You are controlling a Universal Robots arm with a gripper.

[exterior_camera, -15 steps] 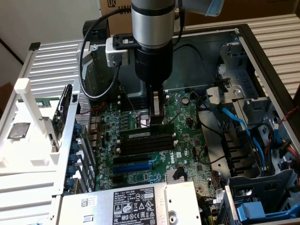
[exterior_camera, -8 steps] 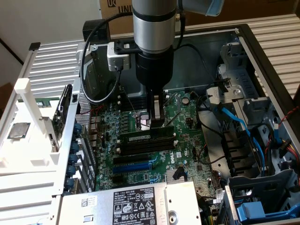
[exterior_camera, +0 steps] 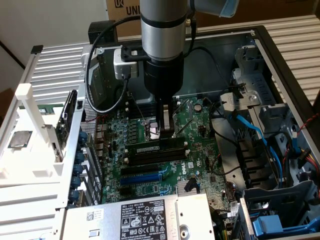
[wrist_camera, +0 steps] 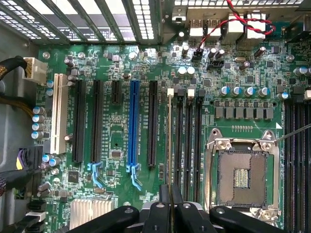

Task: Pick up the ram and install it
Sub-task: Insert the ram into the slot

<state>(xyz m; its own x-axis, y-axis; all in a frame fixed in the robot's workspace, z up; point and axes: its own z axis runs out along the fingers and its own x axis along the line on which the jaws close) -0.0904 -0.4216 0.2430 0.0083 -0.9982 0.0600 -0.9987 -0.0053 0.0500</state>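
Wrist view: the long, thin green circuit-board ram [wrist_camera: 169,141] is held edge-on above the black memory slots. The black gripper [wrist_camera: 170,204] is clamped on its upper edge, above the green motherboard [wrist_camera: 121,63] and beside the metal processor socket [wrist_camera: 241,174].

One ram [exterior_camera: 147,149], one blue expansion slot [wrist_camera: 134,124], one white slot [wrist_camera: 59,114], one processor socket [wrist_camera: 241,172].

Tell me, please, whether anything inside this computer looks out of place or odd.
Nothing looks damaged or spilled. The one oddity is the processor socket, which sits bare with no chip or cooler. The end effector hangs over the memory slots.
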